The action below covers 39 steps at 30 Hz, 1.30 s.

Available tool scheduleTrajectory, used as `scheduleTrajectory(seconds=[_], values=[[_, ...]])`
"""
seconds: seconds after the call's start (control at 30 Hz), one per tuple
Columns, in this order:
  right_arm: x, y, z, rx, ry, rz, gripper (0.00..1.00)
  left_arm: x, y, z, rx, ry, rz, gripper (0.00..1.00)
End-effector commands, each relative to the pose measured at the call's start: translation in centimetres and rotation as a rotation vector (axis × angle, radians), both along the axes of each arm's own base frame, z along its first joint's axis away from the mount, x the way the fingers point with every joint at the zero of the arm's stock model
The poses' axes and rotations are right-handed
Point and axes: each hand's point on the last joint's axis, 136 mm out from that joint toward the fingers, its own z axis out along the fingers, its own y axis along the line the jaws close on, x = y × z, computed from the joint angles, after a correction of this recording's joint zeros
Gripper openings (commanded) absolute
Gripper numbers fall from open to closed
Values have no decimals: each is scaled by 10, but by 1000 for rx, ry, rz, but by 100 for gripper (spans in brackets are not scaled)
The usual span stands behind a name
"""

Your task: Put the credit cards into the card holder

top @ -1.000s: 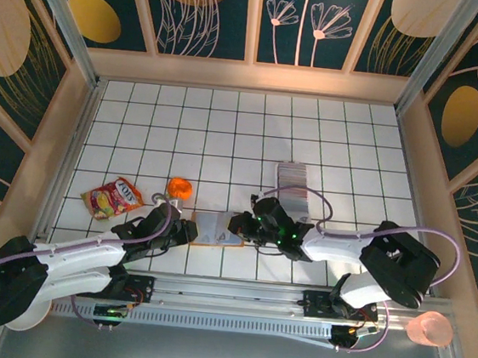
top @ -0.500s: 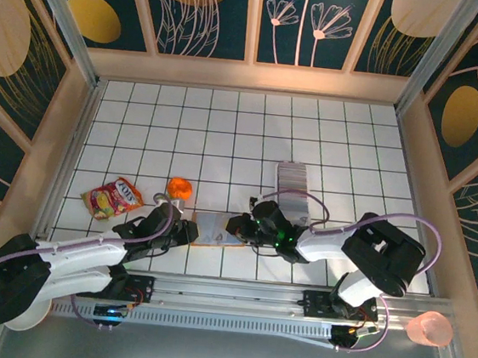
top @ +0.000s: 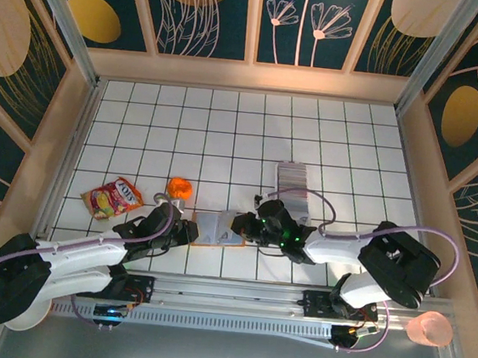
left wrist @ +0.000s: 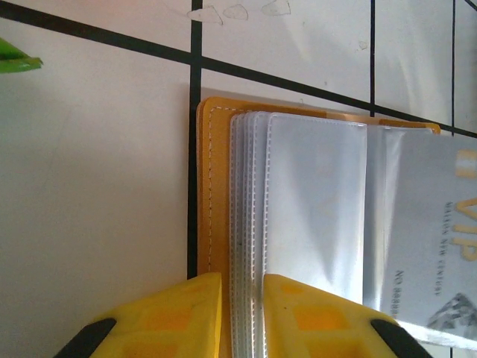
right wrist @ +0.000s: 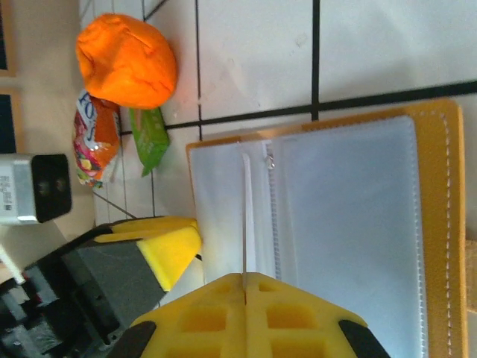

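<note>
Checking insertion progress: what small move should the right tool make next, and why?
Likely ease the right tool forward to slide the card it pinches edge-on in among the clear sleeves of the card holder; the left tool presses on the holder's edge, steadying it.

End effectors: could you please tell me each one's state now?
Left end effector: part open, resting on the card holder.
Right end effector: closed on a credit card.
</note>
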Motion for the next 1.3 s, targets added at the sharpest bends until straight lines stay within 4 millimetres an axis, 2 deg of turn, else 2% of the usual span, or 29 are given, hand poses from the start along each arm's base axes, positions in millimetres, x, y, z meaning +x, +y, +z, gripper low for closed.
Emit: scheduleTrajectory(seconds=[0.0,0.4,0.83,1.1,1.27], values=[[3,-11,-6,-34,-30,-20,0,-3,-4,0,11,14,-29,21],[3,6,-9,30,-5,10,0,-3,-3,0,9,20,-24,20],[-1,13,-13,60,16,21,0,-4,-3,-2,9,23,-22,20],[-4,14,-7,124,35,5,0,-5,-2,-3,11,26,-22,19],[-8,15,-17,114,74,2,0,-5,-2,-3,13,27,-22,19]])
